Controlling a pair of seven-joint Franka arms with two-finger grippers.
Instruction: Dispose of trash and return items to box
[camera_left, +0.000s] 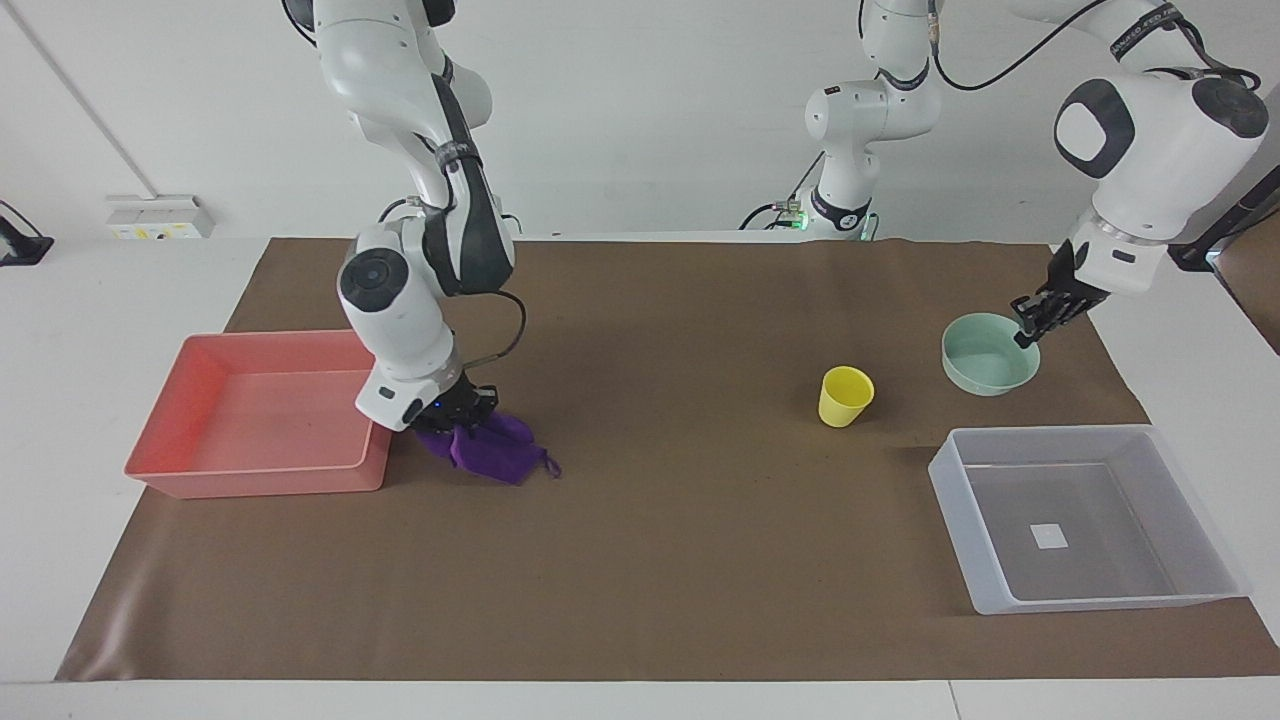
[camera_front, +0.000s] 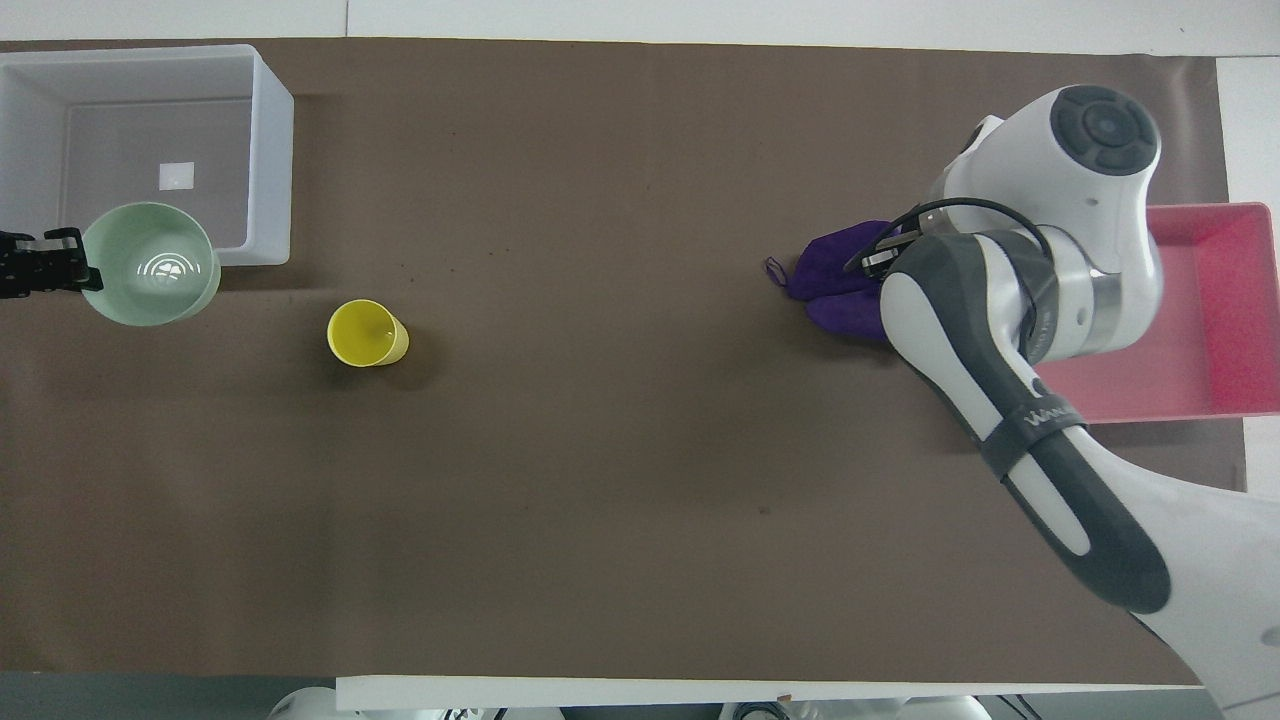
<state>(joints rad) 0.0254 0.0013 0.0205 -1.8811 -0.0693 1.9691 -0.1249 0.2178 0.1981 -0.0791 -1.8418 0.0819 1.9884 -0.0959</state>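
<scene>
**Both loads up, neither delivered**

While the left gripper (camera_left: 1032, 322) pinches the rim of the mint-green bowl (camera_left: 988, 352), that bowl hangs clear of the brown mat, over the mat by the near edge of the translucent bin (camera_left: 1090, 597). Fingers closed on the rim; bowl roughly level. The right gripper (camera_left: 462, 412) is clamped on a bunched purple cloth (camera_left: 490, 450), which sags below it with the loop end trailing, just beside the salmon-pink tray (camera_left: 250, 475). I can't tell whether the lowest fold brushes the mat.

The yellow cup (camera_left: 845, 395) stands upright on the mat, untouched, nearer the robots than the bin.

Step in hand, I'd judge: carry phase for both. Next, the bowl wants moving over the bin's floor before release; the cloth needs lifting over the tray wall. The cup remains.
</scene>
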